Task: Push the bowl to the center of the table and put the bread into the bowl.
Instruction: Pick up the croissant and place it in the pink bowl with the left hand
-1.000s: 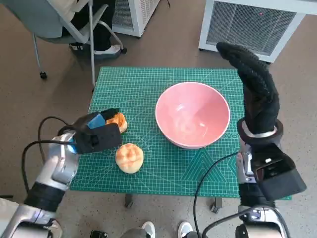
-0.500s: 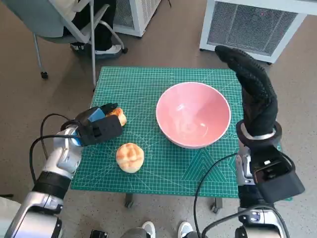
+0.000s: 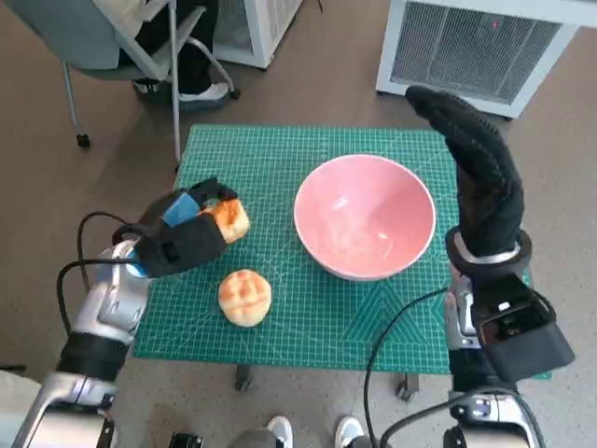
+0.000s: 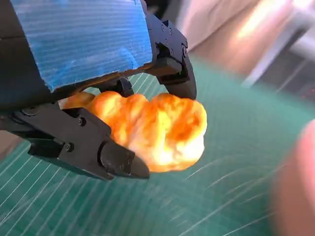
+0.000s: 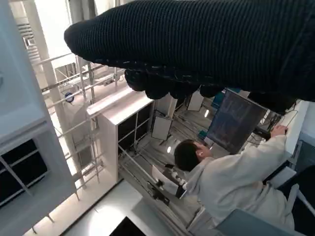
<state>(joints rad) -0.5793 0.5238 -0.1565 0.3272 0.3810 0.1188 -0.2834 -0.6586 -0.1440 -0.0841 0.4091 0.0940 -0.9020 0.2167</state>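
A pink bowl (image 3: 365, 227) stands on the green cutting mat (image 3: 280, 168), a little right of the middle. My left hand (image 3: 183, 241) grips a golden piece of bread (image 3: 229, 220) at the mat's left side, lifted off the surface; the left wrist view shows the same bread (image 4: 157, 129) clamped between the black fingers (image 4: 118, 162). A second, round bun (image 3: 244, 297) lies on the mat near the front edge. My right hand (image 3: 481, 168) in its knitted glove stands upright beside the bowl's right rim with nothing in it.
A chair (image 3: 121, 56) with a seated person's legs stands beyond the mat's far left corner. White grilled units (image 3: 466, 47) stand behind the table. A person (image 5: 231, 177) in white sits at a screen in the right wrist view.
My left hand has closed on the golden bread and raised it slightly, shifting toward the bowl. The bun, the bowl and the right hand have stayed put.
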